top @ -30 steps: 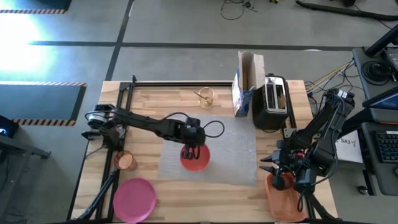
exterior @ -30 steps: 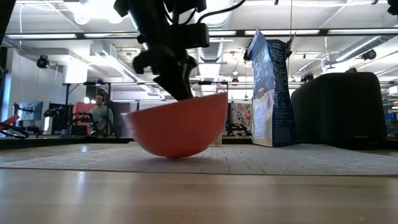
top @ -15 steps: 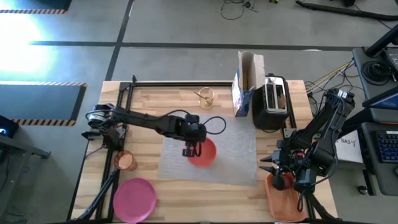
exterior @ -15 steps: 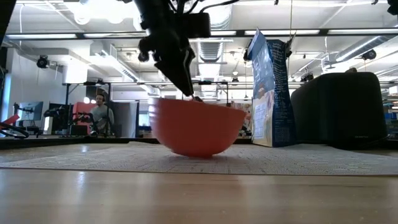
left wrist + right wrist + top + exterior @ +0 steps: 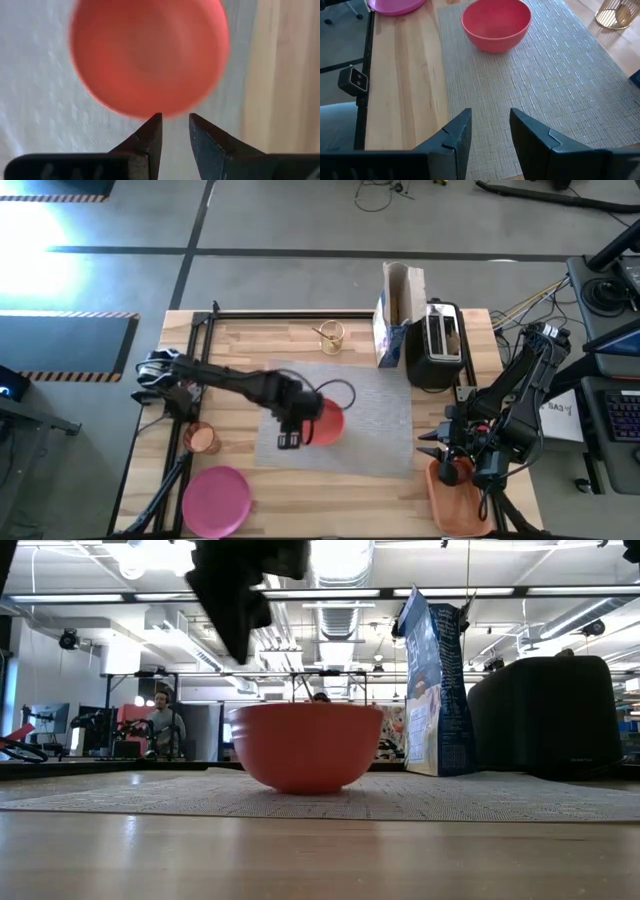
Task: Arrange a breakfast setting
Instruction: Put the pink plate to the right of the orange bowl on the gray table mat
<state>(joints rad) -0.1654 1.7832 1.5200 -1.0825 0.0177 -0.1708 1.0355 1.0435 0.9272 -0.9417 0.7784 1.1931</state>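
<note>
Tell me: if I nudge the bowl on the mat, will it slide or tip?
The bowl stands upright on a narrow rounded base, so a high push would probably rock it. The woven mat looks grippy, so it likely drags rather than glides. The left gripper is open beside it.

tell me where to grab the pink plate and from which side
Probably the rim of the pink plate, from above. It lies flat on the wooden table near the left front corner, so only its thin raised edge gives fingers purchase. The left hand is nearest; take the side facing the placemat.
</note>
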